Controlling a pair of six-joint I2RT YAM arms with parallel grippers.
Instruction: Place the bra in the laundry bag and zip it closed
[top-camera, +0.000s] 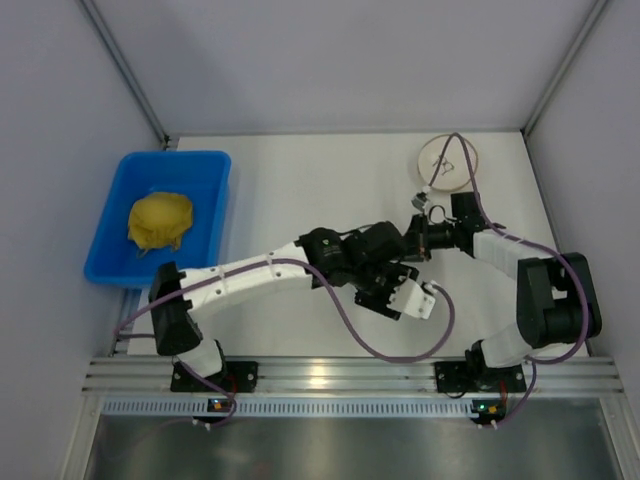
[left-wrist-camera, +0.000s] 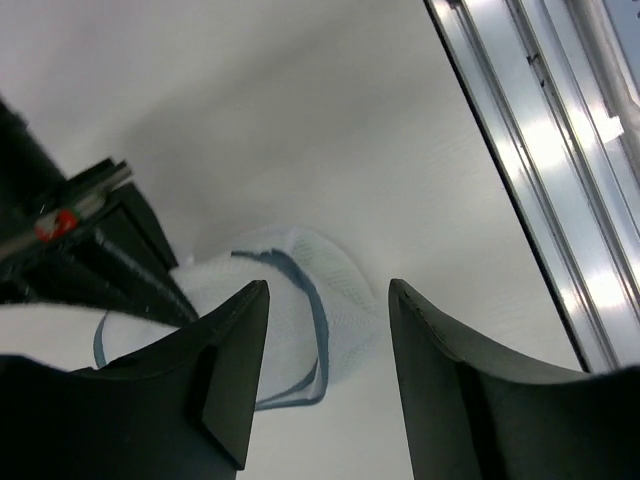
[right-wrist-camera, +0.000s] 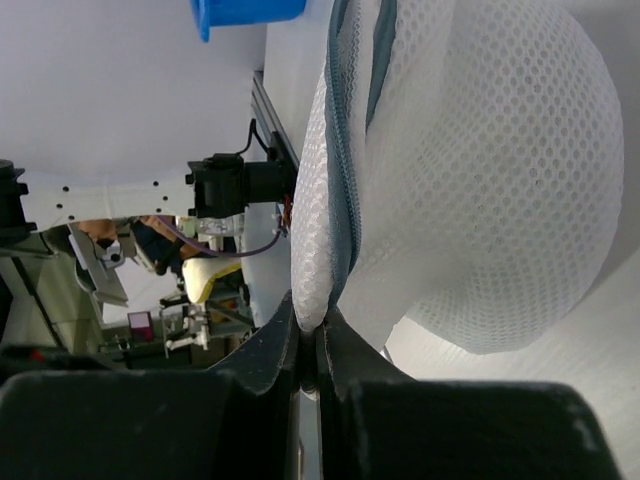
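Observation:
The laundry bag (right-wrist-camera: 480, 170), white mesh with a blue-grey zipper rim (right-wrist-camera: 345, 150), bulges out in front of my right gripper (right-wrist-camera: 310, 325). That gripper is shut on the bag's edge next to the zipper. In the left wrist view the bag (left-wrist-camera: 290, 310) hangs from the right gripper over the white table, just beyond my open, empty left gripper (left-wrist-camera: 328, 300). The right gripper's black body is at its left. In the top view both wrists meet over the table's middle (top-camera: 400, 270) and cover most of the bag. The bra shows in the top view, in the blue bin. I cannot tell what is inside the bag.
A blue bin (top-camera: 215, 200) at the left holds the yellow bra. A white disc with a tan rim (top-camera: 448, 160) lies at the back right. A metal rail (top-camera: 340, 375) runs along the near edge and also shows in the left wrist view (left-wrist-camera: 540, 150).

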